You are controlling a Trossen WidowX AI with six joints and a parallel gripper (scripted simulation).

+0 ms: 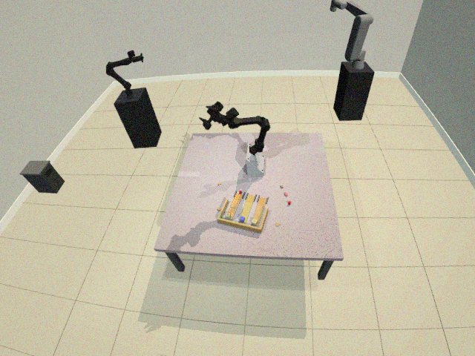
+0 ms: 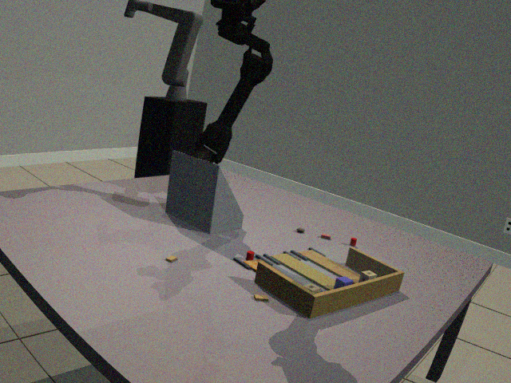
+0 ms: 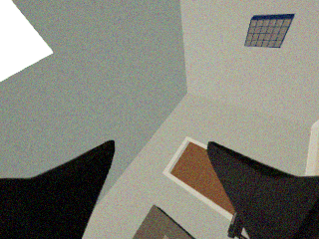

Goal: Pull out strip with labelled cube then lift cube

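My gripper (image 1: 204, 112) (image 3: 161, 145) is open and empty, raised high above the table's back left, away from the tray; the exterior view cuts it off. Three strips lie side by side in the tray: left strip (image 1: 234, 203), middle strip (image 1: 248, 205) (image 2: 305, 270) and right strip (image 1: 260, 208) (image 2: 330, 263). A thin line seems to cross the left one. A pale marked cube (image 1: 228, 215) (image 2: 313, 287) sits at the left strip's front end, a blue cube (image 1: 242, 219) (image 2: 343, 282) at the middle's, another pale marked cube (image 1: 254, 222) (image 2: 368, 274) at the right's. Their labels are unreadable.
The wooden tray (image 1: 240, 226) (image 2: 354, 294) has raised walls. A red cylinder (image 1: 240, 191) (image 2: 250, 255) stands by the left strip's back end. Another red cylinder (image 1: 289, 202) (image 2: 353, 242) and small loose pieces lie around the tray. Two other arms stand on pedestals beyond the table.
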